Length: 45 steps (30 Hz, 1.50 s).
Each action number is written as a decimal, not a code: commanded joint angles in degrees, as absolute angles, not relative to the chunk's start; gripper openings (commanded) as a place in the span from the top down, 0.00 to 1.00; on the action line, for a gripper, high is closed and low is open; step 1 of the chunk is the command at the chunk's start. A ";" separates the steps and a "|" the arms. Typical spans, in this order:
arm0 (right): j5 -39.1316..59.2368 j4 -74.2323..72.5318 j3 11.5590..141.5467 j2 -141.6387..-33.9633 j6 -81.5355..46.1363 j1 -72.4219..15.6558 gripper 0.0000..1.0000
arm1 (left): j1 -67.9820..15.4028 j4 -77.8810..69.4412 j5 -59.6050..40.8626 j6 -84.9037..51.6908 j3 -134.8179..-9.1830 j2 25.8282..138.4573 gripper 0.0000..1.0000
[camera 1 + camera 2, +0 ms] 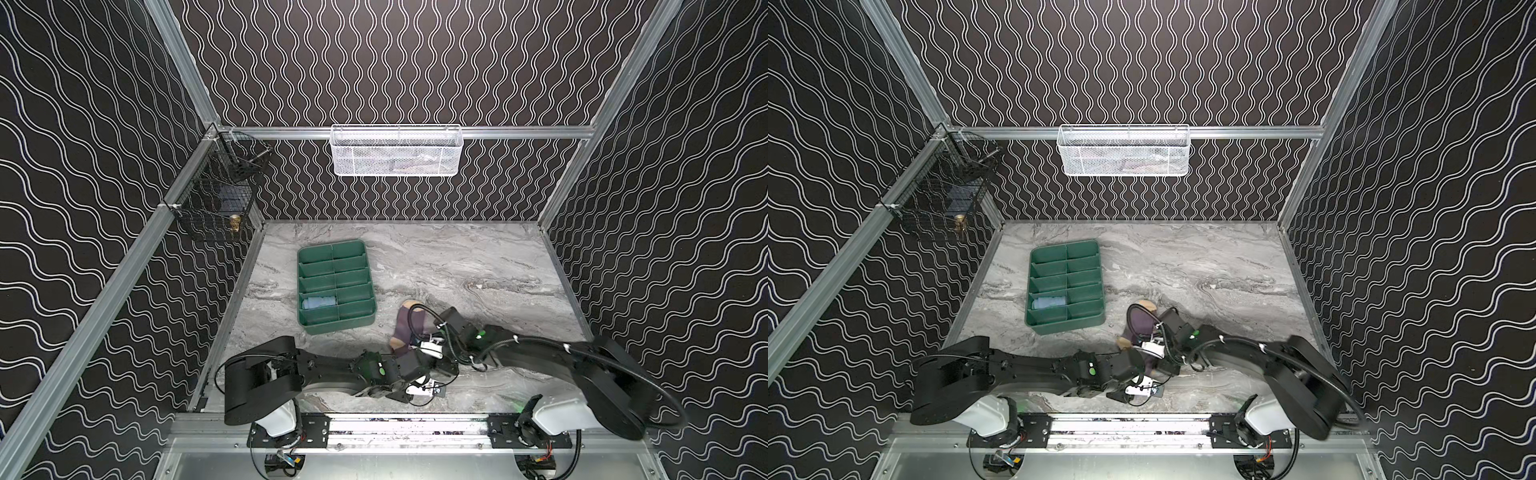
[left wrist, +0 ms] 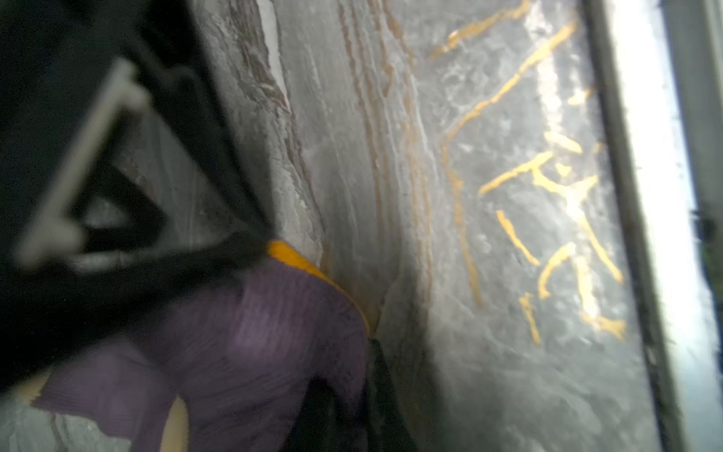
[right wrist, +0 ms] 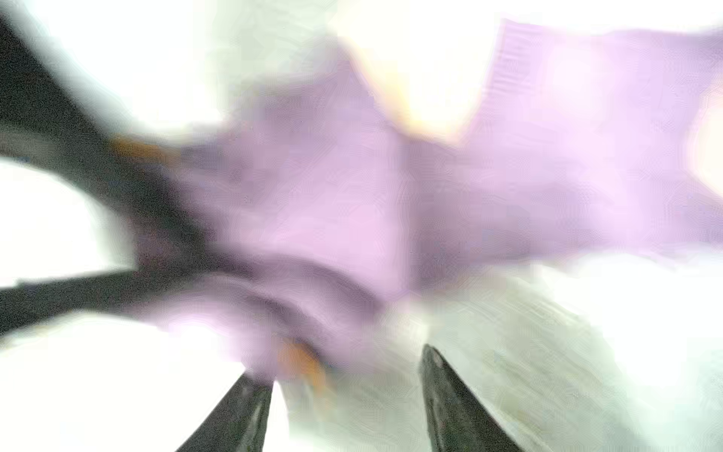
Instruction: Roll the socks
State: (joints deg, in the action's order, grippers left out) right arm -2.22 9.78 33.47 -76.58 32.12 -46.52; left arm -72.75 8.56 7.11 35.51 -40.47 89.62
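The purple sock [image 1: 409, 326] [image 1: 1144, 322] lies crumpled on the marble table, its tan toe toward the back, and both arms meet over it. In the left wrist view my left gripper [image 2: 348, 360] is shut on a fold of the purple sock [image 2: 254, 344], close to its orange cuff band. In the blurred right wrist view my right gripper [image 3: 341, 362] is open. Its two fingertips stand apart, with the purple sock [image 3: 332, 195] just beyond them and touching one tip. The light blue sock [image 1: 319, 302] [image 1: 1050, 302] sits rolled in a near compartment of the green tray.
The green divided tray [image 1: 300, 286] [image 1: 1030, 286] stands left of the socks. A white mesh basket [image 1: 397, 151] hangs on the back wall and a black wire basket [image 1: 216, 199] on the left rail. The front rail runs close in front of both grippers.
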 commanded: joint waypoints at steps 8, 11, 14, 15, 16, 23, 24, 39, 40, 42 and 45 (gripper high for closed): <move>-54.46 -25.34 26.53 -47.67 17.78 -37.82 0.00 | -65.92 30.66 -10.51 41.15 -46.32 89.72 1.00; -49.31 -20.88 27.37 -38.04 15.62 -37.62 0.00 | -62.79 33.68 -15.30 42.25 -49.83 91.05 1.00; -38.78 -13.45 28.81 -31.15 16.71 -37.62 0.00 | -59.08 37.78 -20.56 41.52 -53.84 94.33 1.00; -33.02 -9.78 29.55 -29.63 18.45 -37.62 0.00 | -57.93 38.75 -22.40 40.85 -54.80 95.36 1.00; -27.14 -6.31 30.23 -28.34 20.61 -37.70 0.00 | -56.73 40.17 -24.59 40.43 -55.84 96.64 1.00; -11.85 17.03 36.93 -31.16 33.08 -38.83 0.22 | -52.10 44.17 -31.21 38.04 -59.96 104.07 1.00; -11.15 20.30 37.88 -31.79 34.73 -39.50 0.26 | -51.47 44.37 -31.80 37.97 -60.31 104.75 1.00; 1.55 17.45 22.68 -32.39 51.18 -62.04 0.47 | -48.45 43.16 -31.25 37.42 -60.78 108.62 1.00; -1.09 15.01 22.29 -35.70 51.97 -65.04 0.46 | -48.36 43.16 -31.10 37.30 -60.71 108.59 1.00; -6.06 11.41 22.99 -44.01 52.37 -70.30 0.46 | -48.21 43.09 -31.19 37.40 -60.75 108.54 1.00; -10.23 7.99 25.09 -55.92 51.24 -73.59 0.46 | -48.08 42.82 -31.32 37.44 -60.78 108.38 1.00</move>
State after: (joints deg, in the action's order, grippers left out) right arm -4.58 15.44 23.66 -49.74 51.46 -71.92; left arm -48.25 42.78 -36.47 37.65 -61.14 107.87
